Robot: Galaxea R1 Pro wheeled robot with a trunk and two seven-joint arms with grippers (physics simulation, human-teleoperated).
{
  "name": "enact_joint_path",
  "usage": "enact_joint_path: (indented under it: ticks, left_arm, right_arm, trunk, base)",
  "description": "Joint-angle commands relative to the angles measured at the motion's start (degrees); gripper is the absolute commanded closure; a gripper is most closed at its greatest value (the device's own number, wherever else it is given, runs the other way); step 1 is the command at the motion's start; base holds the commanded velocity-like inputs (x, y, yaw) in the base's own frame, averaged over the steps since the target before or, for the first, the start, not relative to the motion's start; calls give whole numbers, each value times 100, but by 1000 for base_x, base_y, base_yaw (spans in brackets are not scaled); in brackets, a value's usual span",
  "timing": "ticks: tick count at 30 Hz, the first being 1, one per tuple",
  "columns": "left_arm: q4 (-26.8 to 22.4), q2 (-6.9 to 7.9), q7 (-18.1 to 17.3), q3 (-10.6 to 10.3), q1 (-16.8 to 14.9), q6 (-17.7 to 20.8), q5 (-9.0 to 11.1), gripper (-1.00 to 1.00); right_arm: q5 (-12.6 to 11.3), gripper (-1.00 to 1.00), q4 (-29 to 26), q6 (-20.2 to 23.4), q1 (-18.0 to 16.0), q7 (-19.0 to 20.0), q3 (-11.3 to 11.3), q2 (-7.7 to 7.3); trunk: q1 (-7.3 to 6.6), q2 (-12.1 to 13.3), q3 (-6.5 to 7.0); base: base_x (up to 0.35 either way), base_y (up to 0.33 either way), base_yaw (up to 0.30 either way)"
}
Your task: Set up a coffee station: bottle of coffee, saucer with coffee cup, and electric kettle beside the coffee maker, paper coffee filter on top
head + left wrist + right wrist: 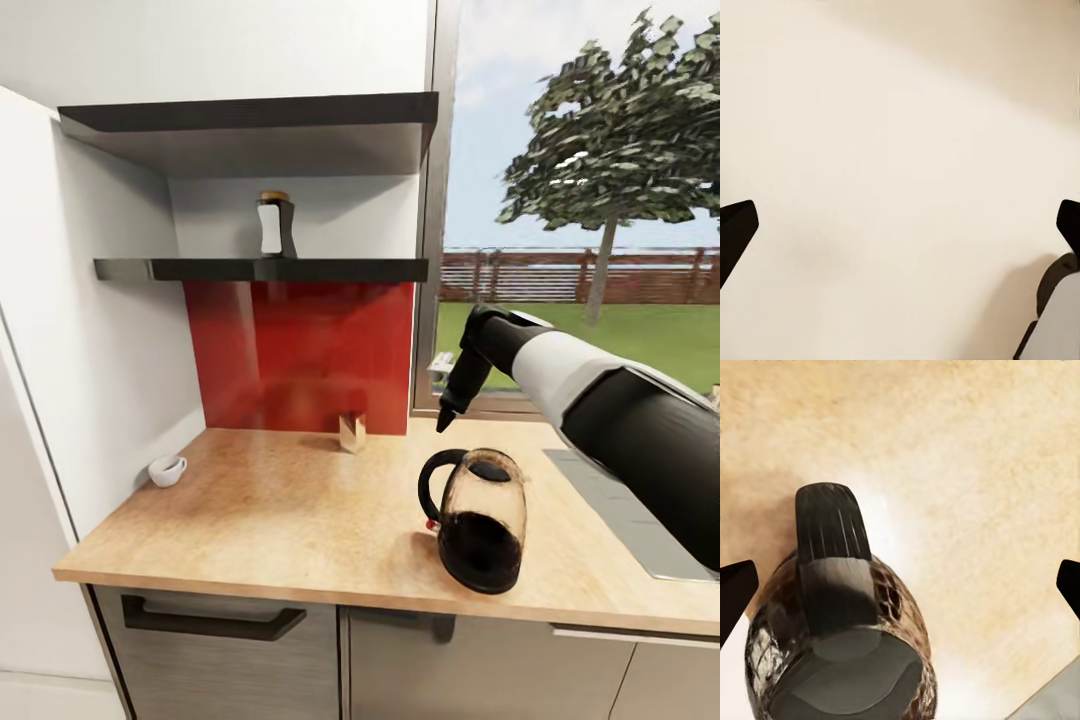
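Note:
The electric kettle (480, 532) stands on the kitchen countertop (290, 520) near its front edge, with glass sides and a black handle. My right gripper (443, 420) hangs above its handle side without touching. In the right wrist view the kettle (840, 660) lies below my open right gripper (900, 585). On the shelf above stands the bottle of coffee (273, 225). A white coffee cup (167, 469) sits at the counter's far left; the saucer cannot be made out. A small pale paper coffee filter (352, 432) rests by the red backsplash. My left gripper (900, 225) is open over a plain pale surface. The coffee maker is out of view.
A grey steel sink (625, 515) is set into the worktop at the right, under my right arm. A white wall panel (100, 330) bounds the counter on the left. A window (590, 200) stands behind. Grey cabinet fronts (230, 650) run below the edge.

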Motion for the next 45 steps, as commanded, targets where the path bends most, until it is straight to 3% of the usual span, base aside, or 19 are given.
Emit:
enact_joint_path:
  ticks: [1, 18, 45]
  left_arm:
    - [-1, 24, -72, 42, 0, -10, 34, -100]
    - [-5, 1, -135, 33, 1, 2, 81, -100]
    - [-6, -18, -135, 33, -2, 2, 75, -100]
  right_arm:
    - [46, -100, 11, 51, -6, 17, -47, 22]
    - [46, -100, 11, 82, 283, 76, -54, 64]
    - [38, -100, 19, 69, 609, 42, -65, -72]
  trunk:
    - [24, -47, -26]
    - [397, -729, -331]
    - [397, -729, -331]
  base:
    - [0, 0, 0]
    - [0, 0, 0]
    - [0, 0, 0]
